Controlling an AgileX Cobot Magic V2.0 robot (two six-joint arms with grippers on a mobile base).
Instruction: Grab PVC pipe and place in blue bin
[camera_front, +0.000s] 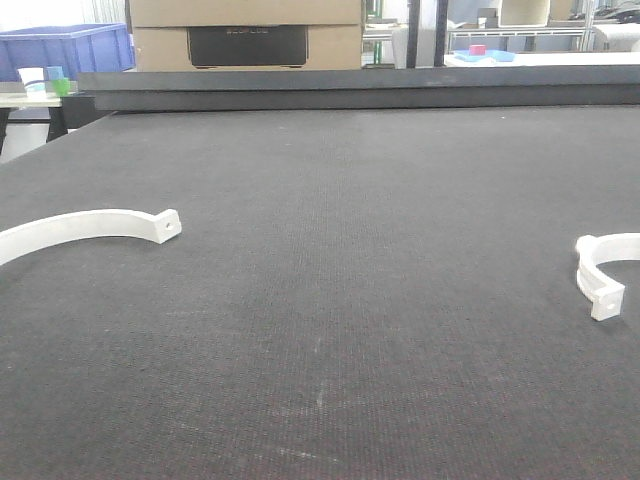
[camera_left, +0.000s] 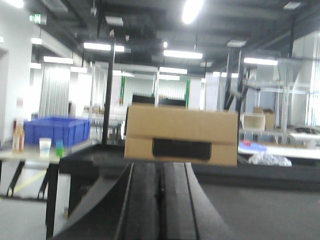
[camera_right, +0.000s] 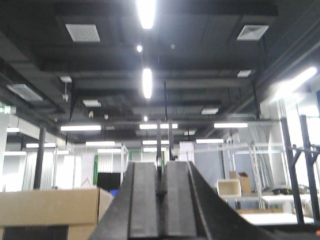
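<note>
Left gripper (camera_left: 161, 171): closed, the two dark fingers pressed together along a thin seam. It points level across the room toward a cardboard box (camera_left: 180, 136).

Right gripper (camera_right: 160, 171): closed likewise, fingers meeting at a narrow line. It is tilted upward, with ceiling lights (camera_right: 146, 82) filling most of its view. Neither gripper appears in the front view.

PVC pipe (camera_front: 590, 272): lies flat on the dark table (camera_front: 330, 330) at the right edge of the front view, partly cut off by the frame. Its open side faces right, and one squared end tab with a small hole points toward the camera. It touches nothing else.

Arc strip (camera_front: 90, 223): a longer, shallower white piece lying flat at the left edge of the table, well apart from the pipe. Its tab end, also with a hole, points toward the table's middle.

Bin (camera_front: 70, 50): blue, standing beyond the far left corner of the table, behind a cup (camera_front: 32, 79) on a pale side table (camera_front: 25, 100). It is well apart from the pipe, on the opposite side of the scene. Its inside cannot be seen.
</note>
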